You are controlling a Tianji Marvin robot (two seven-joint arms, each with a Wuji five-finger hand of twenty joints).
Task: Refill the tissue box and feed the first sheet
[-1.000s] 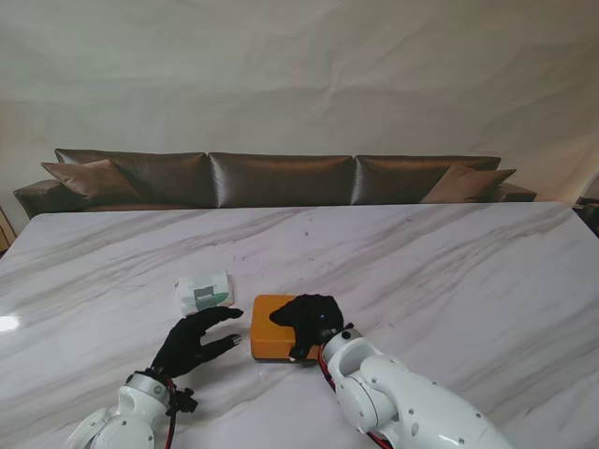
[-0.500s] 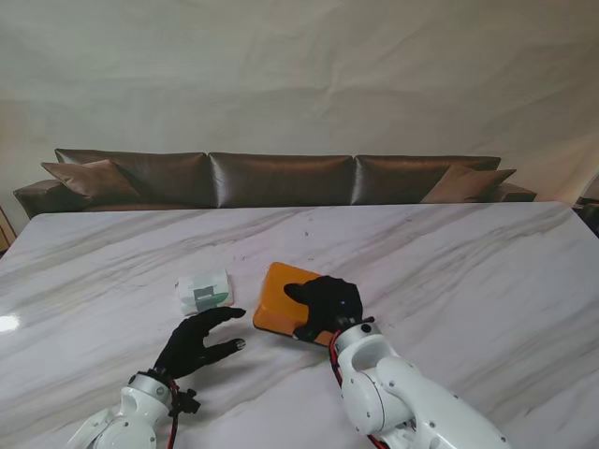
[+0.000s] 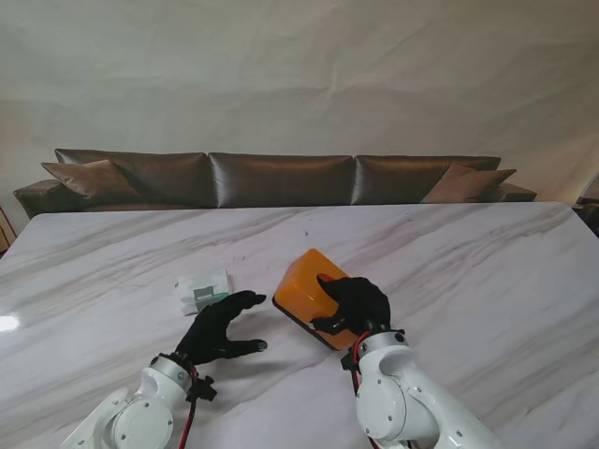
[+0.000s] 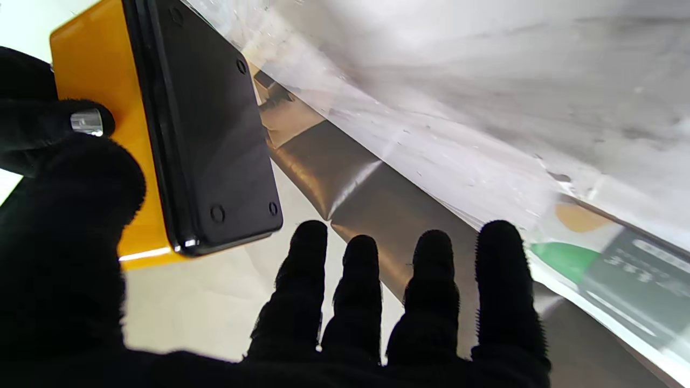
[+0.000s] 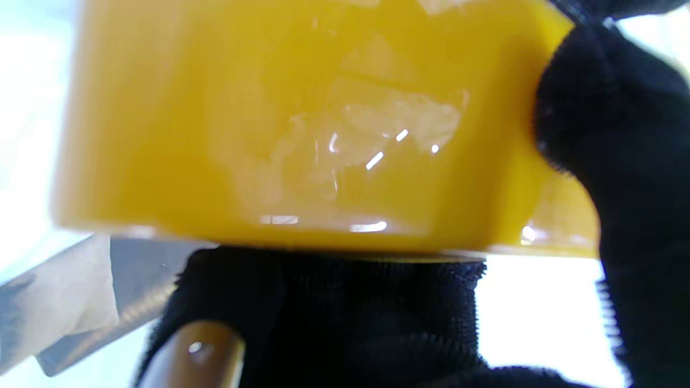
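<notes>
My right hand [image 3: 354, 305] is shut on the orange tissue box [image 3: 307, 281], holding it tilted and lifted off the marble table [image 3: 449, 271]. The left wrist view shows the orange tissue box [image 4: 91, 81] with its black bottom plate [image 4: 207, 124] facing my left hand, and my right hand's fingers [image 4: 32, 118] on its side. My left hand [image 3: 219, 327] hovers open, fingers spread, just left of the box and apart from it. A white and green tissue pack [image 3: 203, 291] lies on the table beyond the left hand. The right wrist view is filled by the orange tissue box [image 5: 302, 134].
A brown sofa [image 3: 281, 178] runs along the table's far edge. A pale wall rises behind it.
My right hand has lifted the orange box off the table, tilted it and carried it rightward and farther from me. The left hand has moved slightly toward the box, staying open.
</notes>
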